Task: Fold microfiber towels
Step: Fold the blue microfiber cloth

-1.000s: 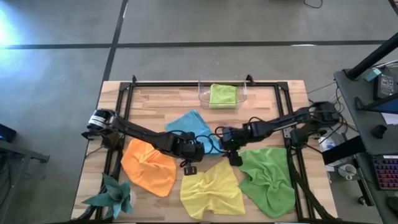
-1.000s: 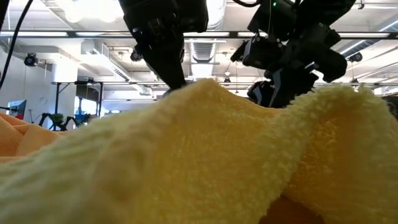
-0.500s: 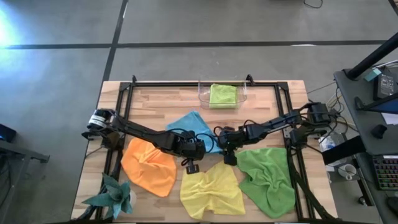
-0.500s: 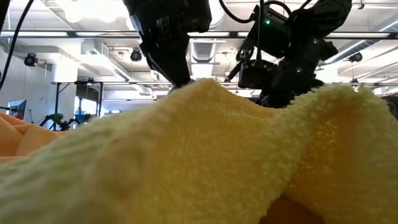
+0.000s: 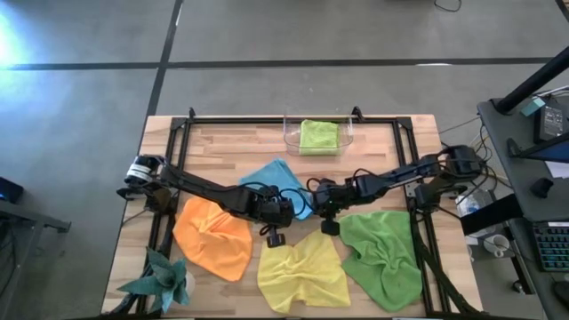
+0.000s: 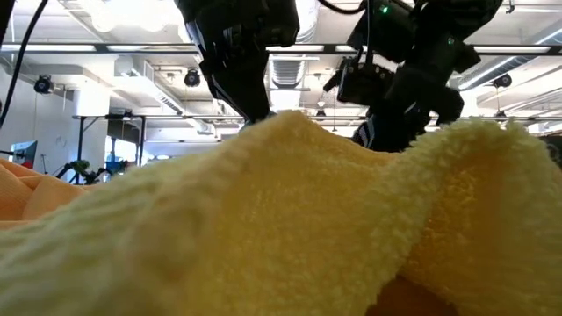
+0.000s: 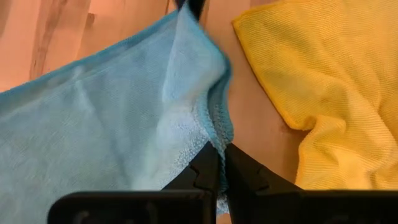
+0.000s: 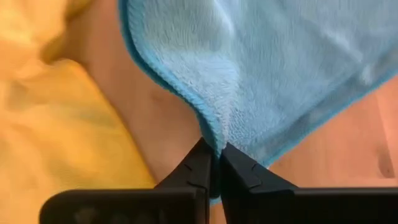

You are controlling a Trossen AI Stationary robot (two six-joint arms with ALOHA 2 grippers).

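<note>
The blue towel [image 5: 269, 182] lies spread at mid-table, its near right edge raised in a ridge between my two grippers. My left gripper [image 5: 284, 212] is shut on that edge [image 7: 219, 163]. My right gripper [image 5: 316, 203] is shut on the same edge farther along [image 8: 214, 155]. A crumpled yellow towel [image 5: 302, 271] lies just nearer, and it fills the foreground of the low view [image 6: 263, 219]. The orange towel [image 5: 212, 238] and the darker green towel [image 5: 382, 253] flank it. The lime green towel [image 5: 318, 135] sits folded in a clear bin. My left gripper pinches the blue towel's hemmed edge [image 7: 219, 138] between its two fingers, slanting down from the table's left. The cloth rises in a fold from the fingers; its far part lies on the table. My right gripper pinches the same hemmed edge [image 8: 214, 138] between its two fingers, slanting down from the table's right. The edge curls up into the fingers, and the rest of the towel lies flat beyond.
A clear bin [image 5: 289, 135] stands at the table's far edge. A teal spiky ornament [image 5: 164, 280] sits at the near left corner. Black frame rails [image 5: 171, 178] run along the table's sides. Bare wood [image 5: 222, 147] shows left of the bin.
My right gripper has rolled a little and shut on the blue towel's edge. The blue towel's edge now stands pinched up between the two grippers.
</note>
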